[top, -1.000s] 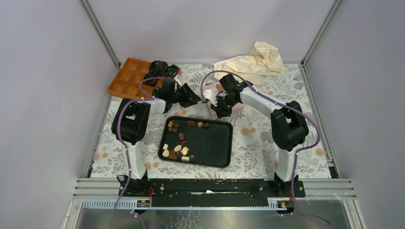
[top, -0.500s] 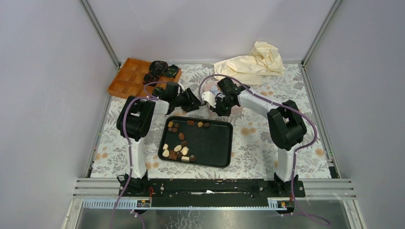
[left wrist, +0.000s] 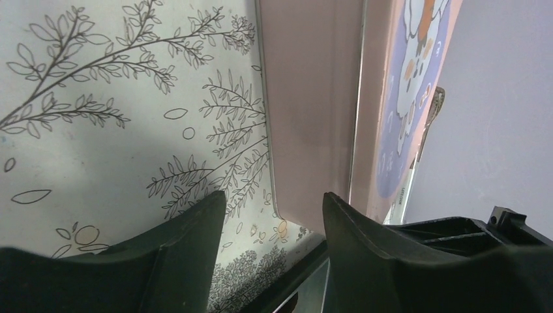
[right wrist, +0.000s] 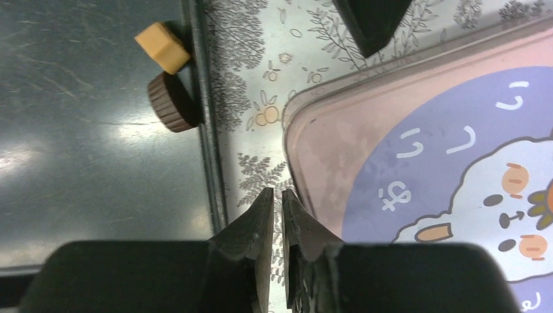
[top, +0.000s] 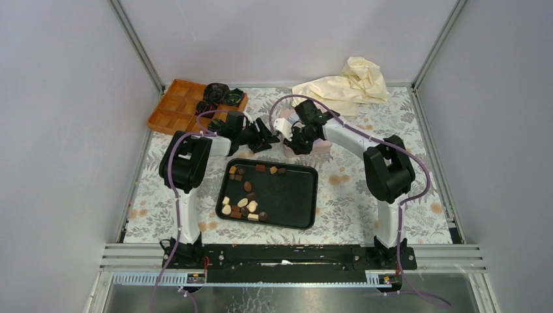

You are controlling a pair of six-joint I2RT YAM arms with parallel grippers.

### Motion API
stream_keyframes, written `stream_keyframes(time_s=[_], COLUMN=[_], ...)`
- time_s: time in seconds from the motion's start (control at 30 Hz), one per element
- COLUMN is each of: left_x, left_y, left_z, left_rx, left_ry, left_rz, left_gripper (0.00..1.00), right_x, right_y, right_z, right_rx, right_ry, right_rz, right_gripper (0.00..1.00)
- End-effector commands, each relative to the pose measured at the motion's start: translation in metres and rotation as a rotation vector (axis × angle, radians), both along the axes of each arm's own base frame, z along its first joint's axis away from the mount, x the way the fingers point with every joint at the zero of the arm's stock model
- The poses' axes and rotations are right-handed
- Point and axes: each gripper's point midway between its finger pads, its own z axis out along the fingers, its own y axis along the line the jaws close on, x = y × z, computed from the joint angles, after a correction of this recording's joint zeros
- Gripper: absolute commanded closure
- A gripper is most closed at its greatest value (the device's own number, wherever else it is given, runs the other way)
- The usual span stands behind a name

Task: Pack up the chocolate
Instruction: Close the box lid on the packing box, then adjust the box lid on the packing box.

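Left gripper [left wrist: 274, 199], spread wide, is beside the pink box [right wrist: 326, 150]; right gripper [right wrist: 277, 192] sits clenched at its corner. Floral-cloth table [top: 355, 189], grey walls [top: 293, 39], chocolate [top: 242, 205] on black tray [top: 297, 202].

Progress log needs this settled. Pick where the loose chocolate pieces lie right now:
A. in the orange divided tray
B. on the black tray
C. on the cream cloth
B: the chocolate pieces lie scattered on the black tray, mostly over its left half, while the orange divided tray shows only dark paper cups and the cream cloth bears none.
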Motion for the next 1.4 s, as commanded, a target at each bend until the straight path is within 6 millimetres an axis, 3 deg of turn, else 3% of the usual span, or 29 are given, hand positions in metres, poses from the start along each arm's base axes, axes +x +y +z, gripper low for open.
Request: stream_keyframes(time_s=[0.0,0.1,0.23,0.37,0.47,0.53,0.63,0.7,0.87,1.0,1.17,1.37], left_x=[0.006,0.009,0.012,0.016,0.02,0.023,0.027,0.029,0.034,0.037,0.034,0.026], left_y=[-0.003,-0.003,-0.008,-0.014,-0.017,-0.019,-0.023,-0.026,-0.033,-0.036,-0.034,-0.031], left_z=[0.022,0.032,0.043,0.044,0.04,0.042,0.044,0.044,0.034,0.023,0.005,-0.009], left_rx=[-0.015,-0.019,-0.036,-0.027,-0.005,0.0,0.005,0.013,0.043,0.094,0.14,0.169], left_ry=[-0.095,-0.132,-0.163,-0.165,-0.153,-0.156,-0.162,-0.162,-0.134,-0.112,-0.067,-0.035], left_rz=[-0.012,-0.013,-0.025,-0.04,-0.041,-0.038,-0.039,-0.045,-0.054,-0.062,-0.07,-0.076], left_gripper=[0.33,0.27,0.21,0.2,0.2,0.19,0.19,0.19,0.19,0.2,0.23,0.28], right_x=[-0.022,-0.037,-0.039,-0.013,0.019,0.028,0.018,0.002,-0.012,0.003,0.039,0.046], right_y=[0.004,0.003,-0.006,-0.026,-0.059,-0.08,-0.099,-0.106,-0.112,-0.111,-0.112,-0.107], right_z=[0.022,0.04,0.075,0.102,0.093,0.086,0.073,0.058,0.027,0.009,0.014,0.024], right_rx=[0.044,0.117,0.282,0.446,0.433,0.392,0.298,0.25,0.15,0.091,0.091,0.119], right_ry=[0.129,0.253,0.372,0.445,0.394,0.35,0.296,0.313,0.327,0.269,0.153,0.141], right_rz=[0.091,0.109,0.08,-0.075,-0.257,-0.311,-0.271,-0.233,-0.194,-0.251,-0.355,-0.363], right_gripper=[0.82,0.82,0.81,0.73,0.68,0.68,0.71,0.81,0.88,0.88,0.87,0.87])
